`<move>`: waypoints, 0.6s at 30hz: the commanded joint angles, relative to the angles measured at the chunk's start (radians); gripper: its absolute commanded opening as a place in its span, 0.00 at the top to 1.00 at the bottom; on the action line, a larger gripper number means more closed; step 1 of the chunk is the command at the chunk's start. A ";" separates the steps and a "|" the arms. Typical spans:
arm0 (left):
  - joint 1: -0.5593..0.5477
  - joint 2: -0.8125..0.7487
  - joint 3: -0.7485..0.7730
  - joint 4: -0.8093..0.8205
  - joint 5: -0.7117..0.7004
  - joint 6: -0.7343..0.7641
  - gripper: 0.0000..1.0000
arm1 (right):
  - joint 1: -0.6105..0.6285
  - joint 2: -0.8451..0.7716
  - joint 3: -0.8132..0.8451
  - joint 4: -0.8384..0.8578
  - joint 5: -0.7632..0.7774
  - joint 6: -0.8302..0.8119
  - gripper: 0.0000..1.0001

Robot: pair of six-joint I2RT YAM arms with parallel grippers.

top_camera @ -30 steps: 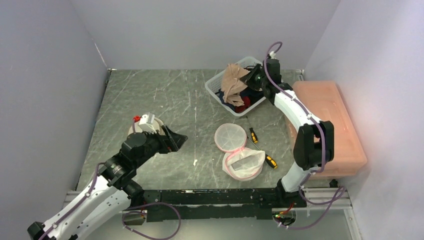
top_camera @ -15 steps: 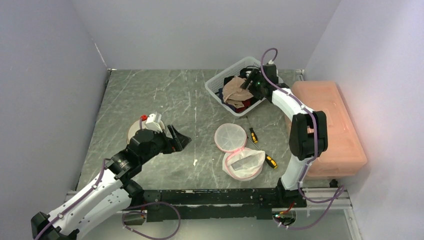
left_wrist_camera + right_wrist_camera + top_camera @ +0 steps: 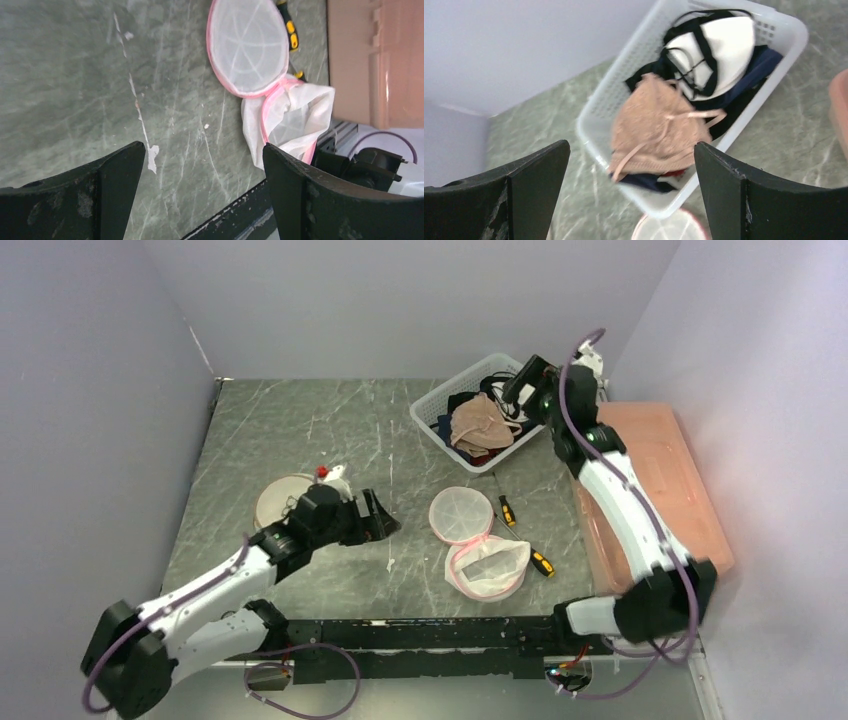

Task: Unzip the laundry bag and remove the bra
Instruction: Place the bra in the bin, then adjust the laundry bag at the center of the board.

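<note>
- The beige bra (image 3: 656,132) lies in the white basket (image 3: 430,405) at the back of the desk (image 3: 300,430), on top of the other clothes; one strap loops out towards the near rim.
- The laundry bag (image 3: 487,565) sits unzipped near the front edge with its round flap (image 3: 462,513) thrown back. It looks empty, so I'd call the job all but finished.
- The right end effector (image 3: 630,150) hangs above the basket with its jaws spread wide and nothing in them.
- The left end effector (image 3: 204,150) is equally wide and empty, low over the bare desk just left of the bag.
- What could go wrong: that loose strap could catch a finger if the right arm dips on its way out, dragging the bra over the rim. The left arm, if it carries on rightwards, may shove the bag or the screwdriver (image 3: 507,510) beside it.
- Compared with a second ago, the bra was pinched in the right jaws and dangling over the basket (now it is let go and settled). That arm has drawn up and back, and the left arm has slid closer to the bag.
</note>
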 commanded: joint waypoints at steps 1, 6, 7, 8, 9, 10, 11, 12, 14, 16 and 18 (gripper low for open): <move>-0.002 0.175 0.069 0.158 0.168 -0.026 0.07 | 0.100 -0.235 -0.170 0.056 0.023 -0.013 0.00; -0.108 0.415 0.224 0.158 0.236 0.026 0.15 | 0.184 -0.484 -0.448 0.060 -0.029 0.039 0.02; -0.148 0.453 0.264 0.126 0.221 0.042 0.16 | 0.184 -0.526 -0.509 0.056 -0.044 0.053 0.02; -0.191 0.495 0.299 0.097 0.202 0.050 0.16 | 0.184 -0.574 -0.558 0.047 -0.051 0.063 0.02; -0.211 0.531 0.324 0.083 0.188 0.054 0.17 | 0.185 -0.618 -0.600 0.037 -0.056 0.075 0.03; -0.222 0.565 0.340 0.077 0.179 0.050 0.17 | 0.185 -0.661 -0.641 0.030 -0.063 0.087 0.03; -0.229 0.608 0.352 0.072 0.165 0.044 0.17 | 0.185 -0.703 -0.670 0.021 -0.073 0.096 0.03; -0.231 0.641 0.362 0.069 0.148 0.039 0.18 | 0.184 -0.739 -0.706 0.014 -0.086 0.105 0.03; -0.232 0.704 0.380 0.046 0.109 0.030 0.18 | 0.184 -0.805 -0.749 0.002 -0.111 0.121 0.04; -0.231 0.760 0.406 0.026 0.072 0.026 0.18 | 0.184 -0.859 -0.782 -0.017 -0.129 0.127 0.04; -0.231 0.789 0.423 0.015 0.020 0.011 0.18 | 0.185 -0.902 -0.807 -0.040 -0.135 0.128 0.04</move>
